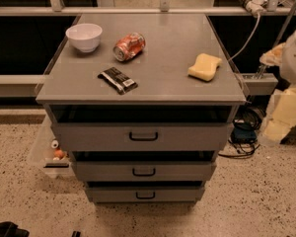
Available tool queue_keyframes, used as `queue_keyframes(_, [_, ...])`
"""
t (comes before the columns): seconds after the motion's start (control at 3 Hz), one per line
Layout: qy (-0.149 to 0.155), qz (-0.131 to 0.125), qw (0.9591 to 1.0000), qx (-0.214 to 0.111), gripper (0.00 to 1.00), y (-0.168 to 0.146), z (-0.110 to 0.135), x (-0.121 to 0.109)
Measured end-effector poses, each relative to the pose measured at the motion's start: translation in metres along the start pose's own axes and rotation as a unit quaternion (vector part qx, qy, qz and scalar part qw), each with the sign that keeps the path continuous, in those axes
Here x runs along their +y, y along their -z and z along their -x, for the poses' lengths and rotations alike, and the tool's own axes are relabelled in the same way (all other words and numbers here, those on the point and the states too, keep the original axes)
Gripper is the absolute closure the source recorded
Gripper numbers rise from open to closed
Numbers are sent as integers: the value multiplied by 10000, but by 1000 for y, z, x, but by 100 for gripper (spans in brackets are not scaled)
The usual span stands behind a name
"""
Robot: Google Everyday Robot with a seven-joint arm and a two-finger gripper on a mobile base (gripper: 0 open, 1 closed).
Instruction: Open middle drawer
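Judging from the layout, not yet at the drawer: find the claw [285,113] at the right edge of the frame, pale and partly cut off, well apart from the drawer fronts; cannot tell how far open, nor whether holding anything. Look for the middle drawer [103,171] at lower centre, between the taller top drawer [89,137] and the narrower bottom drawer [108,194], apparently shut, marked by a small black handle [143,172] at the middle of its front. Bring the claw round to face that front squarely, level with this handle and not the one above or below. Close around the bar from the front, then pull straight out toward the bottom of the frame, keeping in line with the slides to avoid jamming. Mind the front edge of the worktop [163,73] above and the wider top drawer front just over the target. Leave the bowl [84,36], can [129,46], wrapped bar [118,79] and sponge [204,66] alone on top. Use the bare speckled floor [148,221] at the bottom of the frame for approach and drawer travel. Keep off the clear bin [45,152] at lower left and the cables [241,135] at right, between claw and drawers.
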State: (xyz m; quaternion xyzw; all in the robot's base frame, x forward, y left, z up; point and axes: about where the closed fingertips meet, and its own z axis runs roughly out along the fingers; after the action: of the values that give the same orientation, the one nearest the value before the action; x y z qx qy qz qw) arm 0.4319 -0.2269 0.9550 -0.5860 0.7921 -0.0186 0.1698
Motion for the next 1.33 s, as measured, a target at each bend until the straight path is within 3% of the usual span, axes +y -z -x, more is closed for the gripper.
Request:
queue_keyframes(0.33, [-502,329,9969,-517,0,-57,-27,27])
queue_keyframes(0.67, [-1234,822,9814,-1223,0,-141,-50,68])
queue_keyframes(1.0, [-1531,873,9763,-1256,0,-174,-63,84])
queue_keyframes(1.33, [-1804,890,9696,-1392,0,-186,-67,89])
